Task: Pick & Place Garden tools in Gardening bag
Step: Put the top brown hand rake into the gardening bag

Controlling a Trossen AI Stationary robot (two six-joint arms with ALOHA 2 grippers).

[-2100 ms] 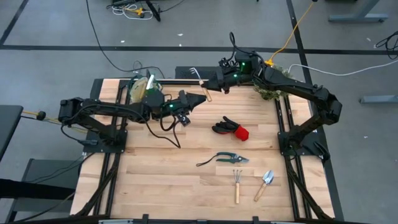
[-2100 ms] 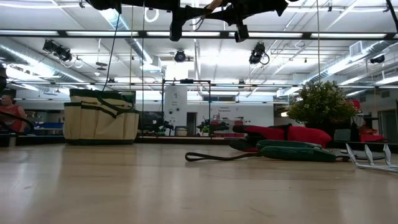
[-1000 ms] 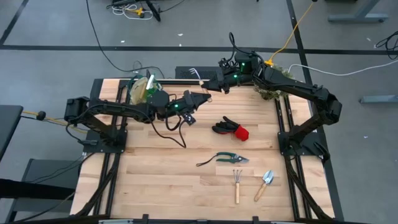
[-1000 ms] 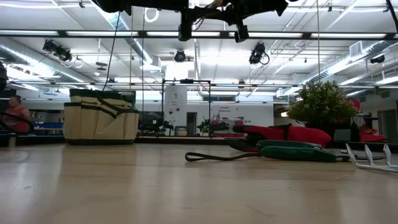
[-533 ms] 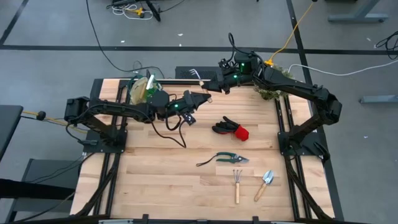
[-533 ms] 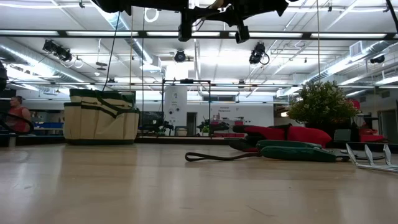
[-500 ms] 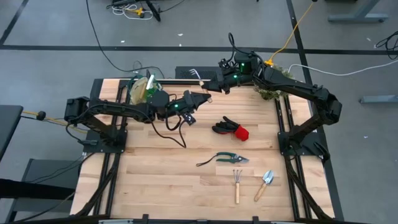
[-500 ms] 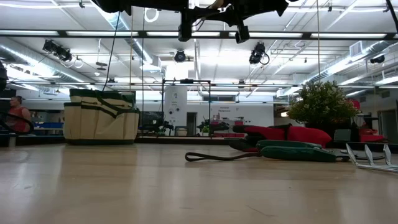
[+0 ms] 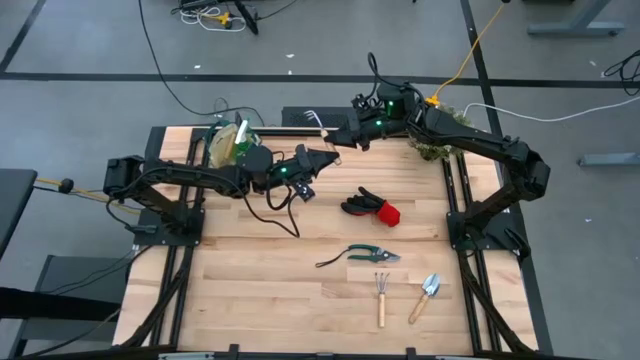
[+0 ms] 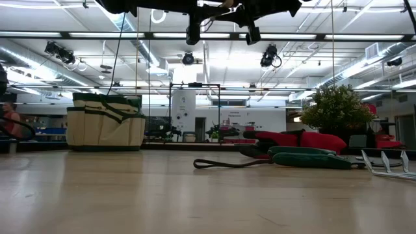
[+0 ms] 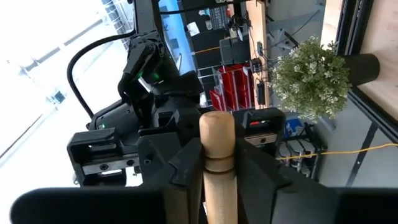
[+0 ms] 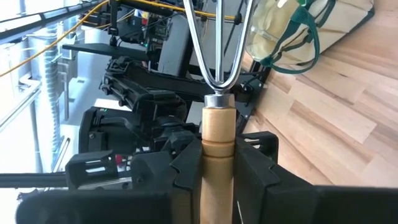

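— What's each hand got?

— The right gripper (image 12: 217, 158) is clamped tight on the wooden handle of the fork (image 12: 217, 127), just behind the metal collar, with the tines pointing away from it. The left gripper (image 11: 217, 168) has its fingers pressed in on the butt end of the same handle. It looks gripped to me, though I can't judge how firmly.

— So it's in the air between them?

— Yes, held up over the far side of the table (image 9: 270, 270), a little way from the gardening bag (image 9: 228, 146).

— Awkward thing to handle?

— I'd say not. It looks light and stiff, and nothing on it would break. The smooth, round wood could twist in the grip, so I'd take it mid-handle, clear of the prongs.

— What can't you see?

— From above, the fingers cover only parts of the handle. At table level, both grippers are cut off by the picture's edge. I can't make out what is in the bag. The gloves (image 9: 370, 207), shears (image 9: 371, 254), rake (image 9: 381, 297) and trowel (image 9: 427, 293) lie in plain sight.
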